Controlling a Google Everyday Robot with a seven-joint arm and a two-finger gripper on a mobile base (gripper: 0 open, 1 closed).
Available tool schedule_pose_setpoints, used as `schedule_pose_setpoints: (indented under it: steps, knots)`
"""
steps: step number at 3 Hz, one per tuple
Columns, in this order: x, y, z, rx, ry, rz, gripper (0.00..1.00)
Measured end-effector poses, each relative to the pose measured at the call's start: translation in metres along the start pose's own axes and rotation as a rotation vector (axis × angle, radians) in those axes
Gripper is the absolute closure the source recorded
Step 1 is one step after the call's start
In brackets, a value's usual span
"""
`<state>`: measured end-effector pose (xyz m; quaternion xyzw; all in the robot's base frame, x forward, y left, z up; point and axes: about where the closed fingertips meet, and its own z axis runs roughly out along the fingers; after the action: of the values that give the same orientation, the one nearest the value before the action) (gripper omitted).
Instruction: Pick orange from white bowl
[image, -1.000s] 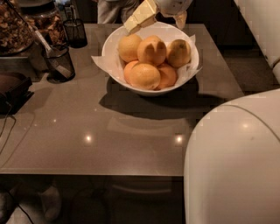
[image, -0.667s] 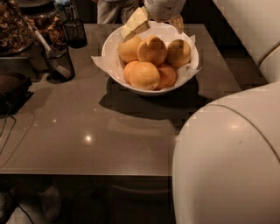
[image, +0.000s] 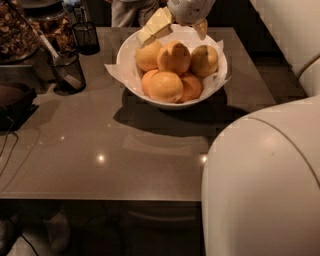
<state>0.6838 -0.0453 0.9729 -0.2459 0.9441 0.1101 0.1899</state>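
Observation:
The white bowl (image: 131, 44), lined with crumpled white paper, stands at the back middle of the table and holds several oranges. The orange (image: 173, 57), large and dimpled, lies on top at the centre of the pile. My gripper (image: 177, 27) hangs over the bowl's far rim, just behind that orange. It is open: one pale finger (image: 154, 24) slants down at the left and the other shows at the right, both clear of the fruit. Nothing is between them.
A dark mesh cup (image: 66, 71) with utensils and a second one (image: 86, 37) stand left of the bowl, beside jars of dark food (image: 15, 35). My white arm (image: 265, 185) fills the right foreground. A person (image: 131, 11) stands behind the table.
The left finger has dropped slightly toward the bowl's back rim. The arm's big foreground link has shifted sideways. The bowl and oranges have not moved.

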Motion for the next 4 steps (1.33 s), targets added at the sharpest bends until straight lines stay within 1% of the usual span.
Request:
schedule_pose_setpoints:
  steps: [1, 2, 3, 4]
  knots:
    - [0.002, 0.011, 0.004, -0.178, -0.005, -0.102, 0.00]
    - [-0.001, 0.025, 0.003, -0.310, -0.018, -0.214, 0.00]
    - [-0.012, 0.028, 0.001, -0.315, -0.052, -0.221, 0.00]
    - [-0.018, 0.028, 0.001, -0.299, -0.080, -0.234, 0.00]
